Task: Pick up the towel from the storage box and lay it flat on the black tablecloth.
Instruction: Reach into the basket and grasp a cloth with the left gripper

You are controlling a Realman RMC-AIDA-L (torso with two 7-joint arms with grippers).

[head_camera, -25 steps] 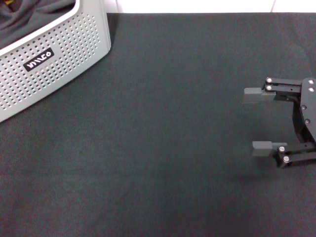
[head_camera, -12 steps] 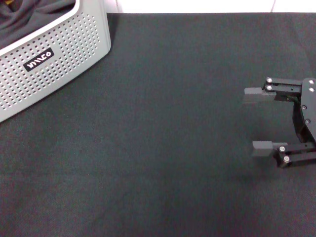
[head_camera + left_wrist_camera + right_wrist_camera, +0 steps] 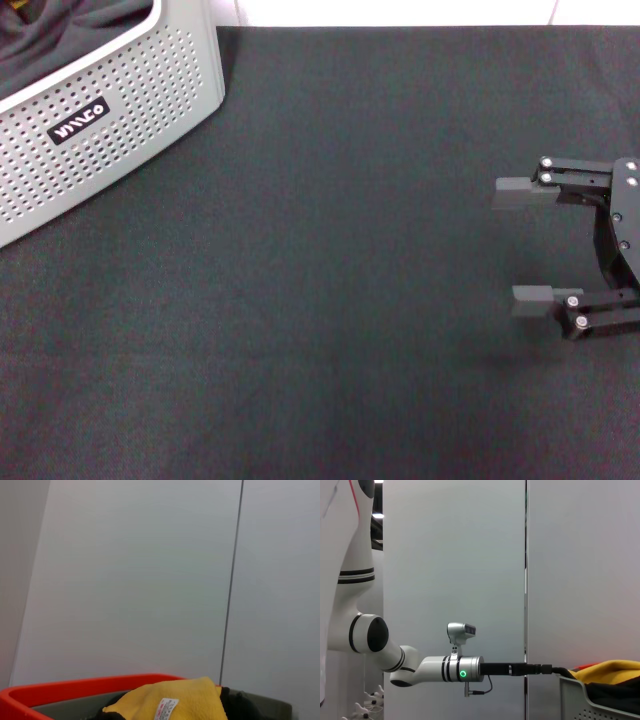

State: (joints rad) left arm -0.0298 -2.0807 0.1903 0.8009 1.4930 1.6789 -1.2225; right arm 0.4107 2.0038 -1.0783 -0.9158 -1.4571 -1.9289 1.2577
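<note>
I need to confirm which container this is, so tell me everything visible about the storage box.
The storage box is a light grey plastic basket with walls perforated by rows of small round holes, a white rim and a small black label with white lettering. It stands upright at the far left of the black tablecloth, partly out of the head view. Dark bunched cloth fills it. Nothing grips it; the right pincer hovers open far to its right.

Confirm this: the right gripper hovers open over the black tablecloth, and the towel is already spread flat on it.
Not right. The towel is bunched in the storage box, as the right wrist view shows. The right gripper does hover open over the black tablecloth.
</note>
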